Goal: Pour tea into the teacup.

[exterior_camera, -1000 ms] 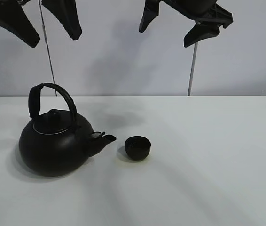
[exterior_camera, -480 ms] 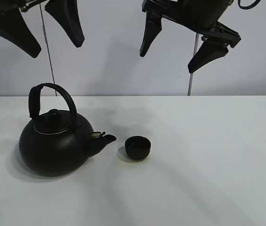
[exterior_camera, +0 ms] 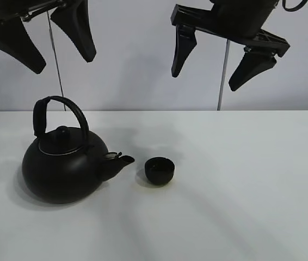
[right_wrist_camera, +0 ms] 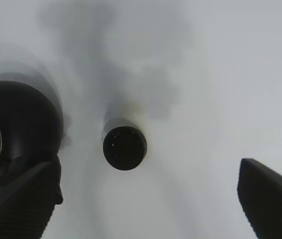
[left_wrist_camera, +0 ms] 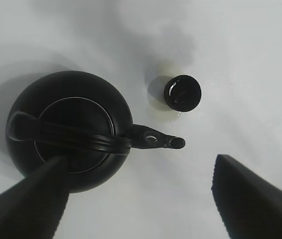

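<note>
While both end effectors hang spread apart, kettle (exterior_camera: 64,166) spout nearly touches teacup (exterior_camera: 159,170).

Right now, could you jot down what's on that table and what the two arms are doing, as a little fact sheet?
Surface: white table
Kettle: big black kettle, upright, lid on, arched handle up, spout toward the cup
Teacup: small black teacup, upright, just beyond the spout tip, not touching it
Left pincer: left pincer, open, high above the kettle, holding nothing
Right pincer: right pincer, open, high above the table, holding nothing
Pouring: not begun
</note>
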Controlling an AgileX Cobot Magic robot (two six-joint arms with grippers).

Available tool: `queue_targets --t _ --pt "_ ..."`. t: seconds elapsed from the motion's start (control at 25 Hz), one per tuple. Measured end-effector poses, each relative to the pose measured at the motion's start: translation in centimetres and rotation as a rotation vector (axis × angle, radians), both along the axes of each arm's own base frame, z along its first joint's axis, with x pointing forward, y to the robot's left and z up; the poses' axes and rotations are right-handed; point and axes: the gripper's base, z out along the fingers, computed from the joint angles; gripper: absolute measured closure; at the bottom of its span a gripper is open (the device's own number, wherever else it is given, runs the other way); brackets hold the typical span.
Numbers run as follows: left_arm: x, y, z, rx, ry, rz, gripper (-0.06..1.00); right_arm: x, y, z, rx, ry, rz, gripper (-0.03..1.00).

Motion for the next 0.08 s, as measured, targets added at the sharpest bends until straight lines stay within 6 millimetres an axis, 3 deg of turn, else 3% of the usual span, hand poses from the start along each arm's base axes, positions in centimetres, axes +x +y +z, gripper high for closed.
queue_targets --t 0.08 --pt "0.0 0.0 0.0 0.0 0.0 0.0 0.37 0.01 -0.12 -0.04 -0.017 -0.002 0.004 0.28"
